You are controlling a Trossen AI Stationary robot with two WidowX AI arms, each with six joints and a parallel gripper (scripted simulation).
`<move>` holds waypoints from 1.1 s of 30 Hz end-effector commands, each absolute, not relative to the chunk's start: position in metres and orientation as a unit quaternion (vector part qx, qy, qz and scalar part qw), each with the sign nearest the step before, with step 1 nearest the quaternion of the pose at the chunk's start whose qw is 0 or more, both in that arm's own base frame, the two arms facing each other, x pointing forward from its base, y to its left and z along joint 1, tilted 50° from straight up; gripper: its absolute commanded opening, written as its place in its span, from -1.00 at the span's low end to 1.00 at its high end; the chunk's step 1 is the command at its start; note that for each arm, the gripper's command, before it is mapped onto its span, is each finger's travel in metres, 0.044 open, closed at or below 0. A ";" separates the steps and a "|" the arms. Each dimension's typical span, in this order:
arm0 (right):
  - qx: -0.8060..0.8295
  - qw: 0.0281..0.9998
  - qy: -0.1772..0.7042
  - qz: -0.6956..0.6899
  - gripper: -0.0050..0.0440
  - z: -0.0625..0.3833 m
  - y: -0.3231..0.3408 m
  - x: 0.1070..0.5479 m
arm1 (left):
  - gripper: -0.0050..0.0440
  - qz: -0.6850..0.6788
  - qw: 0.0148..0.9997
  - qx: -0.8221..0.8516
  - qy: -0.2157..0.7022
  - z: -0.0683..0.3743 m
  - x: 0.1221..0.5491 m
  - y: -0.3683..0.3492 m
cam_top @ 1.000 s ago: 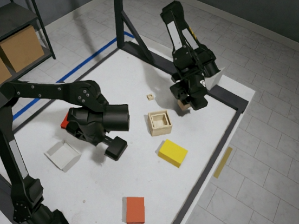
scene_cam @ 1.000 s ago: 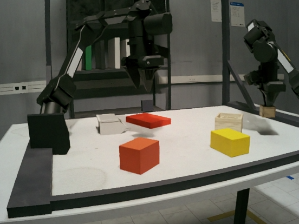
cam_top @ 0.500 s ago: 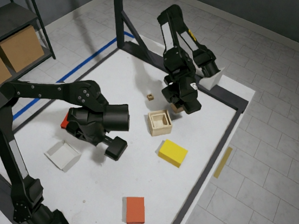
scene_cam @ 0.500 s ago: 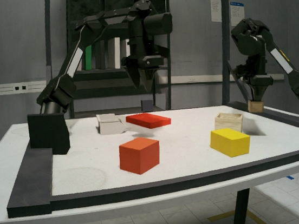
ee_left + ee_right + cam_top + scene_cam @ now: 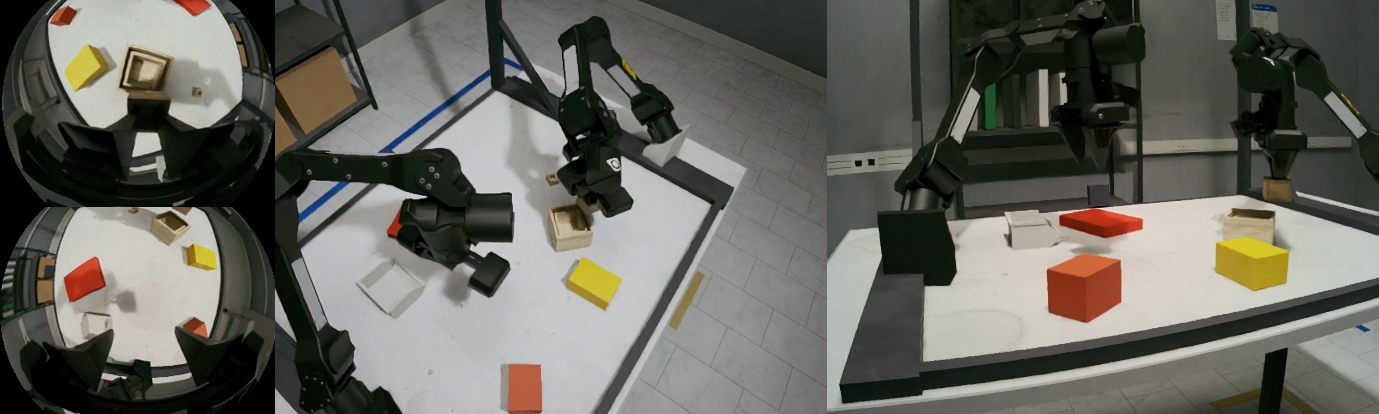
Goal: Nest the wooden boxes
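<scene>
The big box (image 5: pixel 569 242) (image 5: pixel 1249 227) (image 5: pixel 123 74) (image 5: pixel 164 231) is standing upright on the counter (image 5: pixel 465 360) (image 5: pixel 1167 295) (image 5: pixel 157 28) (image 5: pixel 152 276), holding the inner box (image 5: pixel 129 69). Clock directions are taken from it in the top view. At 1 o'clock the left gripper (image 5: pixel 589 201) (image 5: pixel 1277 176) (image 5: pixel 146 111) is pinching a third box (image 5: pixel 586 205) (image 5: pixel 1277 190) (image 5: pixel 149 103) above the counter; which way its open side is facing, I cannot tell. At 11 the tiny box (image 5: pixel 552 179) (image 5: pixel 197 91) (image 5: pixel 133 210) is lying near. At 5 the yellow block (image 5: pixel 594 283) (image 5: pixel 1252 263) (image 5: pixel 87 67) (image 5: pixel 201 257) is resting near. Farther out, the orange block (image 5: pixel 525 388) (image 5: pixel 1084 288) (image 5: pixel 64 16) (image 5: pixel 196 327) is sitting between 6 and 7, the white tray (image 5: pixel 392 290) (image 5: pixel 1029 232) (image 5: pixel 96 324) at 8, the red block (image 5: pixel 395 225) (image 5: pixel 1101 223) (image 5: pixel 194 6) (image 5: pixel 85 279) at 9. Toward 8, the right gripper (image 5: pixel 489 275) (image 5: pixel 1087 165) (image 5: pixel 144 331) is hovering, fingers spread.

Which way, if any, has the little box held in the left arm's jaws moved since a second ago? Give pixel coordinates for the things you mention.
Yes: the held box (image 5: pixel 587 205) (image 5: pixel 1277 190) (image 5: pixel 149 105) has moved toward the big wooden box (image 5: pixel 570 240) (image 5: pixel 1249 225) (image 5: pixel 124 69) (image 5: pixel 168 231).
</scene>
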State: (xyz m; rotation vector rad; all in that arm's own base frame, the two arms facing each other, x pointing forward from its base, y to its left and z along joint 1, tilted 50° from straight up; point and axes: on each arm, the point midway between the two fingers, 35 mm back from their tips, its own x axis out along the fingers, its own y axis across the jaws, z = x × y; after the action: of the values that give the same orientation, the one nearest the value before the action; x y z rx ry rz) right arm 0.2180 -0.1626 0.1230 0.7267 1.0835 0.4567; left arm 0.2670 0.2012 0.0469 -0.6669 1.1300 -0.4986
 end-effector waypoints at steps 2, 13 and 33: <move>0.330 0.774 0.498 0.208 0.84 0.126 -0.164 0.219 | -0.11 -0.228 0.768 -0.303 0.516 0.056 0.280 0.212; 0.330 0.774 0.498 0.208 0.84 0.126 -0.164 0.219 | -0.11 -0.230 0.769 -0.304 0.514 0.067 0.304 0.223; 0.267 0.741 0.615 0.035 0.84 0.115 -0.143 0.224 | -0.11 -0.229 0.770 -0.301 0.514 0.071 0.305 0.224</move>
State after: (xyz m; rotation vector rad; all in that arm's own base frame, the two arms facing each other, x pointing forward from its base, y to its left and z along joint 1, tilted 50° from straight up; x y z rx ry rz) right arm 0.2216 -0.1490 0.1147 0.6360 1.2947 0.2154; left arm 0.3036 0.2199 0.0658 -0.6665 1.1260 -0.5060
